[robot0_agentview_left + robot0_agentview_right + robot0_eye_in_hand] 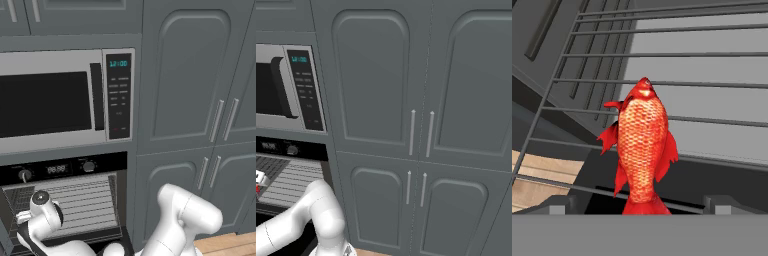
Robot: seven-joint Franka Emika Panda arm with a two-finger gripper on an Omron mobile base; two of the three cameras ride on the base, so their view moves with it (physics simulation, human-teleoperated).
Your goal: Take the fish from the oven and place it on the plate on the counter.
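The fish is bright red-orange and scaly, and it lies on a wire rack inside the oven, head away from the hand and tail toward it. My gripper is open just behind the tail. One dark fingertip stands to the left of the tail and the other to the right, and neither touches the fish. The arm's wrist reaches into the oven's open mouth below the black knob panel. The plate and the counter are out of view.
A silver microwave with a keypad sits right above the oven. Tall grey cabinet doors with bar handles fill the wall to the right. Wooden floor shows low at the right. The oven's grey side wall is close on the hand's left.
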